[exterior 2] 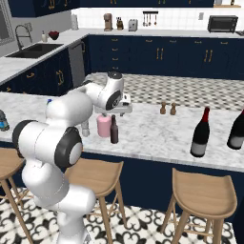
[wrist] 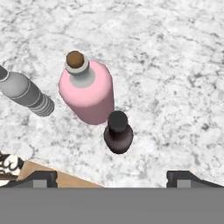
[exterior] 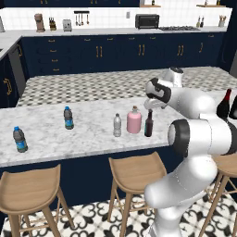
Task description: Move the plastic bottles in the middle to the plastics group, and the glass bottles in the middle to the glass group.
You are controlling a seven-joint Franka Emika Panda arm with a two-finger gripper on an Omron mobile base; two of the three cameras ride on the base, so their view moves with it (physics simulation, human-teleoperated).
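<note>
Bottles run left to right along my counter (exterior: 92, 139): two blue-labelled plastic ones (exterior: 20, 139) (exterior: 68, 117) out at nine o'clock from the middle, then the clear bottle (exterior: 117, 125), pink bottle (exterior: 134, 120) and brown bottle (exterior: 148, 123) close together at centre, and the wine bottles (exterior 2: 200, 133) (exterior 2: 237, 129) well off at three o'clock. In the hand view the brown bottle (wrist: 118, 132) sits at five o'clock of the pink one (wrist: 88, 90), just beside it or touching; I cannot tell which. My gripper (wrist: 112, 179) hangs above them with its jaws spread wide, holding nothing.

I'd judge the brown bottle to be rigid, slick glass, breakable if tipped, and narrow enough to topple; I'd take it around the body below the shoulder, approaching from the side away from the pink bottle. The clear one looks light and likely to give under a squeeze.

From the left base the arm covers the lower part of the wine bottles; from the right base it hides the clear bottle's top and one blue-labelled bottle is cut off at the frame edge.
</note>
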